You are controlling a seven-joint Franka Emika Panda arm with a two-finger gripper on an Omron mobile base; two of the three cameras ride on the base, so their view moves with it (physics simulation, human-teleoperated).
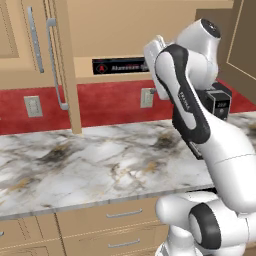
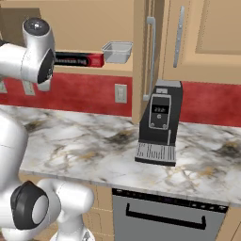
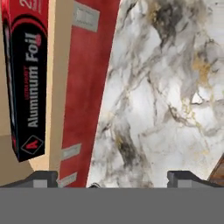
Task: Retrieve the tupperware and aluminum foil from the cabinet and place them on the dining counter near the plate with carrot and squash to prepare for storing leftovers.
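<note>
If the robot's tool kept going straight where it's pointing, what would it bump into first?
Probably the marble counter: the open tool points at it. The aluminum foil lies off to one side. Depth is hard to judge.

The white arm is raised and bent at the elbow, its claw (image 3: 112, 177) spread wide and empty.

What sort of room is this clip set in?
A rendered home kitchen, most likely: a marble counter with a dishwasher under it, a coffee machine on top, and an open wall cabinet holding an aluminum foil box and tupperware.
</note>
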